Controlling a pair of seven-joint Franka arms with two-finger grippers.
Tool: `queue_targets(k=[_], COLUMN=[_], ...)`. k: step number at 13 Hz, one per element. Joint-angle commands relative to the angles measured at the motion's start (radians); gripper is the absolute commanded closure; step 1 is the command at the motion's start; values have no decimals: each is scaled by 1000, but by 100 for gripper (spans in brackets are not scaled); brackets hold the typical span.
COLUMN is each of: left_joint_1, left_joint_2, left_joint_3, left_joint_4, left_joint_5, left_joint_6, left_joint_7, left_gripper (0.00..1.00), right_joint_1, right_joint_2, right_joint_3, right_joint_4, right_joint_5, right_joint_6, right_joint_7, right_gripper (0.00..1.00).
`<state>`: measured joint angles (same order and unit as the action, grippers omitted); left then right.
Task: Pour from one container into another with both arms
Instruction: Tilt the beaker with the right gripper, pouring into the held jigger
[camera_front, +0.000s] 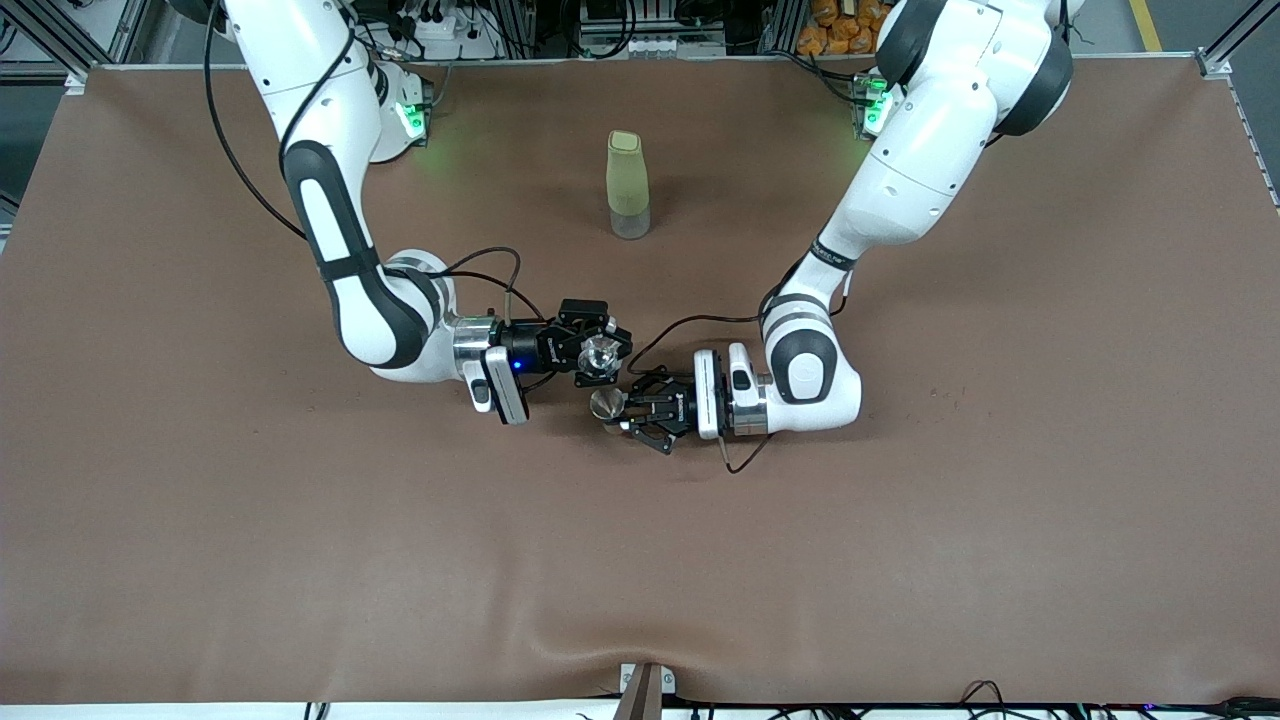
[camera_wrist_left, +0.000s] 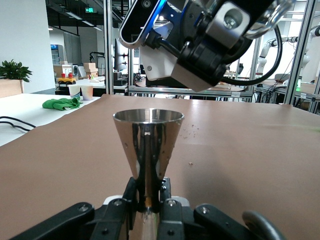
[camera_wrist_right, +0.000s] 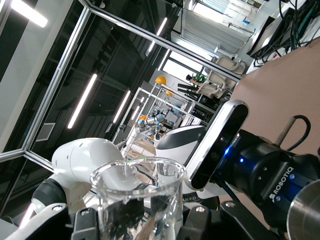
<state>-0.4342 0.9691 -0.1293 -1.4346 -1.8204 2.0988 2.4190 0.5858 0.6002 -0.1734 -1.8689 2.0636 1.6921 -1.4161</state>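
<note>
Clear glass cup clamped in the right gripper, raised over the middle of the table and tipped well over, mouth turned toward the steel jigger. Jigger held upright at its narrow waist by the left gripper, just beside and slightly below the cup, rim seen level in the left wrist view. Cup rim also seen close up in the right wrist view, with the wrist tilted steeply.

Risks, as judged from this pose — narrow jigger mouth, so a small misalignment of the two rims likely to send the pour onto the brown table cover; tilt applied too fast likely to overshoot the rim; thin waist grip liable to let the jigger rotate if bumped by the cup or the right gripper's body just above it.

Both grippers closed firmly on their loads, fingers narrow — none free. Tall pale-green bottle standing well apart, farther from the front camera, untouched.
</note>
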Motion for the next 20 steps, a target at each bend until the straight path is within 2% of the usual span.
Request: queue_targets(k=[1, 13, 20], left_joint_1=[-8, -17, -14], left_joint_2=[10, 5, 2], left_joint_3=[3, 2, 0], left_joint_4=[17, 16, 14], left_joint_5=[-39, -57, -56], left_joint_6=[9, 9, 9], left_joint_7=[22, 26, 29], left_gripper=[100, 100, 100], right_joint_1=[5, 3, -6], right_joint_2=[-14, -13, -8], right_joint_3=[-5, -5, -6], right_joint_4=[-4, 33, 28], right_joint_5=[13, 9, 9], right_joint_6=[-6, -8, -46], right_joint_7=[75, 379, 460], right_gripper=[100, 100, 100])
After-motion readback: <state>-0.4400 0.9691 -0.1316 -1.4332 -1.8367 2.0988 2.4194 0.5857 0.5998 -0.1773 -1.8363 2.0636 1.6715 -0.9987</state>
